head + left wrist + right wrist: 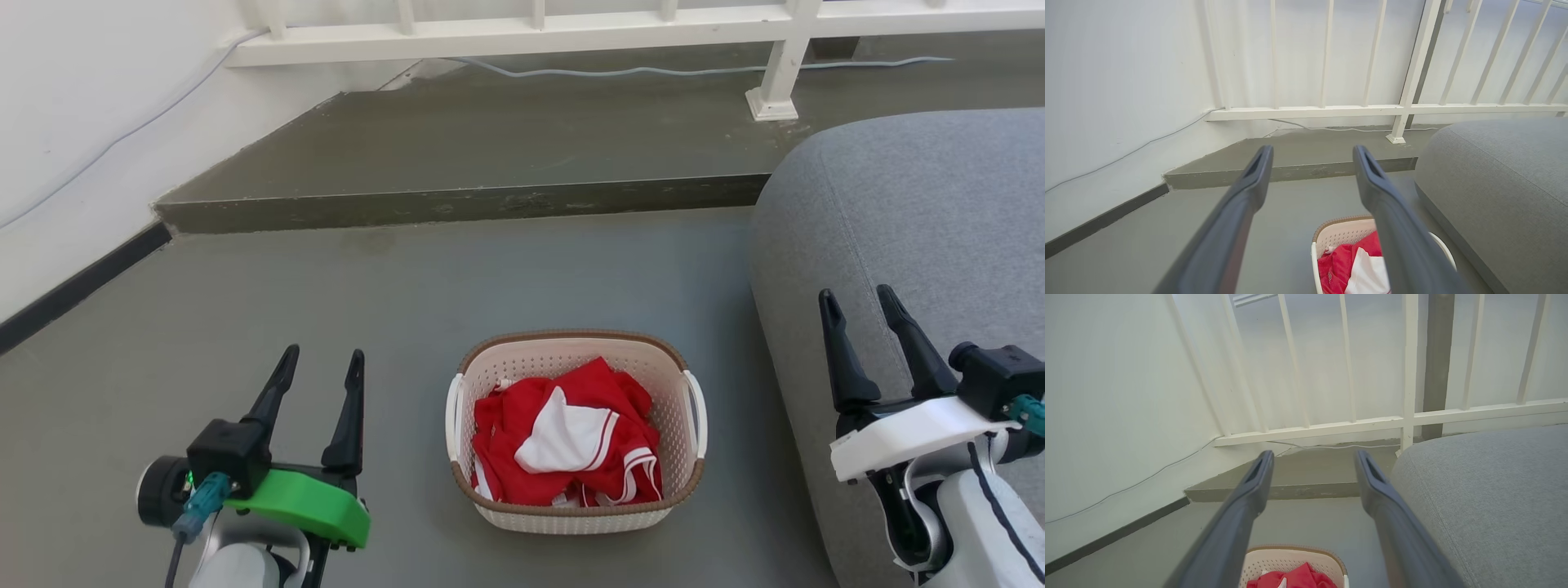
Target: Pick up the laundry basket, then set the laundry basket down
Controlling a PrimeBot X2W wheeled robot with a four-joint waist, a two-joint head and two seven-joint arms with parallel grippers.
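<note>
Cream laundry basket [563, 361] upright, handles [696, 412] left-right

One laundry basket [571, 334] down there, two white handles [451, 416], one grey sofa [914, 229]. Two grippers up: left gripper [324, 353], right gripper [856, 292]. Red-and-white clothing [563, 433] inside, perhaps one garment, too bunched to count.

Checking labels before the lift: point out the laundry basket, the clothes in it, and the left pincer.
laundry basket [539, 359], head view, perforated inner wall on its far side.
red and white clothes [563, 441], head view, white panel in the middle.
left pincer [323, 353], head view, midway between its fingertips.
</note>
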